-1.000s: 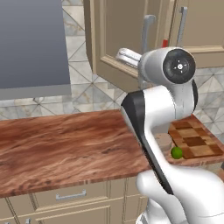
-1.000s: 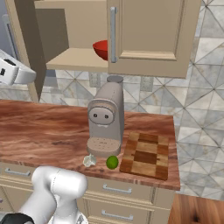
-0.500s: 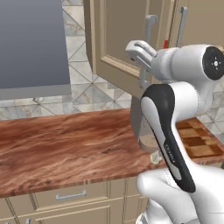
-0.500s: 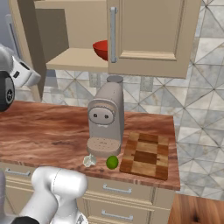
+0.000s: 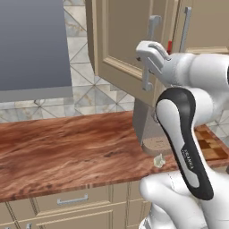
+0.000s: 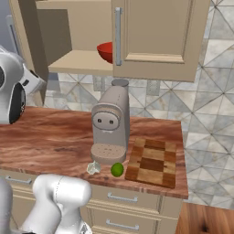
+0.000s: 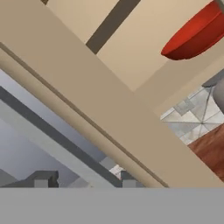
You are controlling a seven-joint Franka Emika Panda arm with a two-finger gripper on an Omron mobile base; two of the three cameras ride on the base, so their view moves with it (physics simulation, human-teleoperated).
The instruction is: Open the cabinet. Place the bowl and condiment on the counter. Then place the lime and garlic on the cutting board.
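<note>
Now the gripper is hovering near centre frame in the left base view beside the swung-open door of the cabinet, jaws apart and clasping nothing. Opening is looking done; the bowl is sitting on the shelf, while the lime and garlic are waiting beside the cutting board

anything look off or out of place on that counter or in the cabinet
Nothing spilled or damaged. The lime and garlic lie loose near the counter's front edge beside the coffee machine, off the cutting board. The cabinet's left door hangs open, with the bowl on the shelf.
</note>
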